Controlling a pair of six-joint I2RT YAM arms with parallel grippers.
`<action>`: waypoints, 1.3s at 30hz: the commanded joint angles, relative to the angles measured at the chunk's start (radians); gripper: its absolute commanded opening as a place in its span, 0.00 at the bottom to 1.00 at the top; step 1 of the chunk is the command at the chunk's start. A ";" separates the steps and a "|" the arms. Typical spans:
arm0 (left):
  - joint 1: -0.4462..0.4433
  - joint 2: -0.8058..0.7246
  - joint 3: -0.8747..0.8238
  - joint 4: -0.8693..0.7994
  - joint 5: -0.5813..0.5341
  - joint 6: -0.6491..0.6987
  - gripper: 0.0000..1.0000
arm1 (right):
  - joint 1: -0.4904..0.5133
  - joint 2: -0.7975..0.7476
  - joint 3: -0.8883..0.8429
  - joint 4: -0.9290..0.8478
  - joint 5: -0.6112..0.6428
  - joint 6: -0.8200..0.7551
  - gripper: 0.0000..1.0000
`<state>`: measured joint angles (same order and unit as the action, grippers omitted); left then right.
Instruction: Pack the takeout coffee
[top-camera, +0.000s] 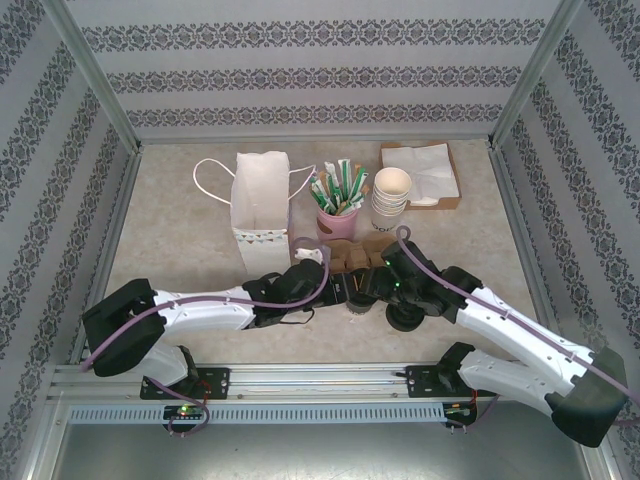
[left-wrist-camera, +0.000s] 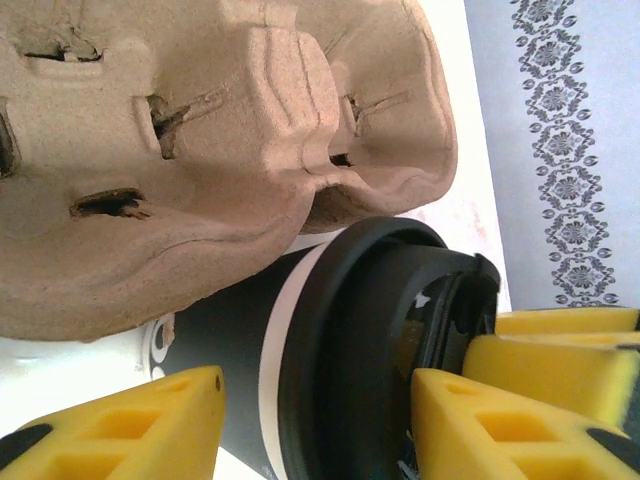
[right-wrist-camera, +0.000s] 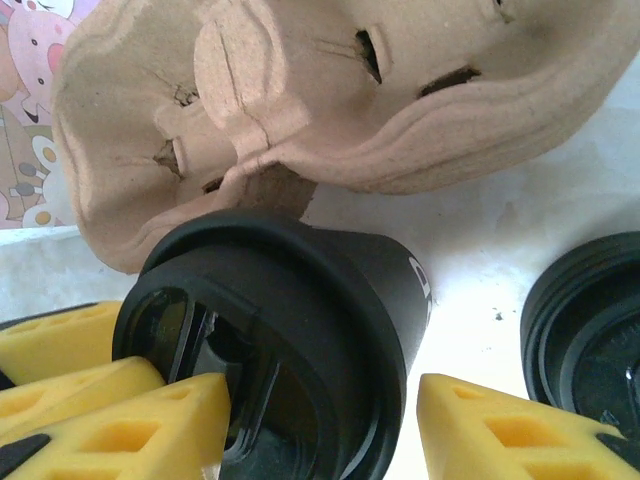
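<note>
The takeout coffee is a dark cup with a white band under its black lid. It stands upright just in front of the brown pulp cup carrier at mid table. My left gripper straddles it, open, with a sliver of table between the left finger and the cup. My right gripper comes from the other side, also open. Its right finger stands clear of the cup wall. One finger of each gripper sits at the lid's top. From above, the cup is mostly hidden between the two grippers.
A white paper bag stands behind on the left. Next to it are a pink cup of sticks and a stack of cream cups. Napkins in a brown tray lie at the back. Loose black lids lie right of the cup.
</note>
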<state>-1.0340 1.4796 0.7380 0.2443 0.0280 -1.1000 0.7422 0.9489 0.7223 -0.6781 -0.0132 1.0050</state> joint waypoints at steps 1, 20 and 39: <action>-0.004 0.038 0.011 -0.188 -0.009 0.043 0.56 | 0.020 -0.025 0.015 -0.086 -0.020 0.037 0.53; 0.015 0.019 0.116 -0.194 -0.017 0.125 0.73 | 0.057 -0.063 0.035 -0.069 0.021 0.070 0.56; 0.017 -0.152 0.058 -0.235 -0.018 0.053 0.69 | -0.101 -0.105 0.045 -0.102 0.019 -0.062 0.47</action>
<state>-1.0252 1.3548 0.8211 0.0086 -0.0254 -1.0080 0.6971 0.8722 0.8005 -0.7650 0.0105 0.9806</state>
